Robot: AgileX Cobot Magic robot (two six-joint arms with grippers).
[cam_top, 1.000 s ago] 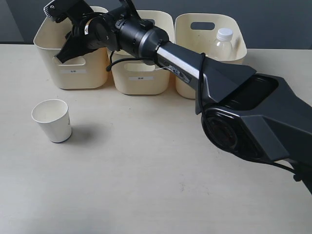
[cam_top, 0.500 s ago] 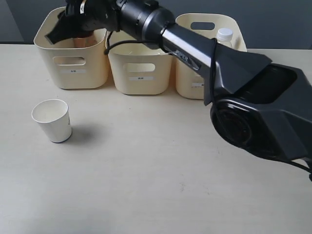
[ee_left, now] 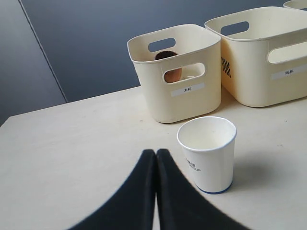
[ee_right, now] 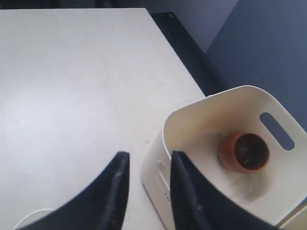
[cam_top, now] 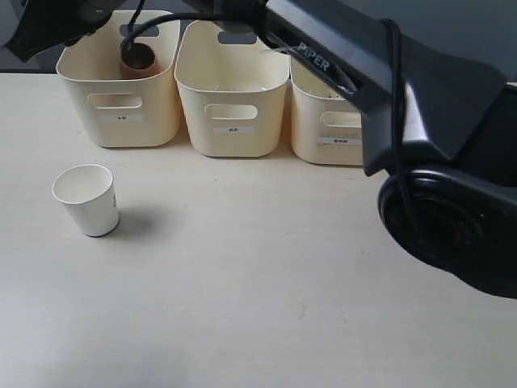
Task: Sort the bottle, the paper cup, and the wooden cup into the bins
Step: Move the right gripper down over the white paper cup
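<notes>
The wooden cup [cam_top: 137, 59] sits inside the left bin [cam_top: 117, 101], mouth up, and also shows in the right wrist view as the wooden cup [ee_right: 243, 152]. My right gripper [ee_right: 149, 155] hangs open and empty above that bin's [ee_right: 187, 125] outer corner. The white paper cup [cam_top: 86, 200] stands upright on the table in front of the left bin. My left gripper [ee_left: 156, 152] is shut and empty, well back from the paper cup [ee_left: 207, 152] and apart from it. The bottle is hidden.
The middle bin [cam_top: 233, 97] and right bin [cam_top: 327, 129] stand in a row with the left one at the back of the table. My right arm [cam_top: 347, 48] stretches across the top, over the right and middle bins.
My right arm has lifted up and left, away from the left bin, leaving the wooden cup uncovered inside it. The arm now hides the bottle in the right bin. The paper cup has not moved.
</notes>
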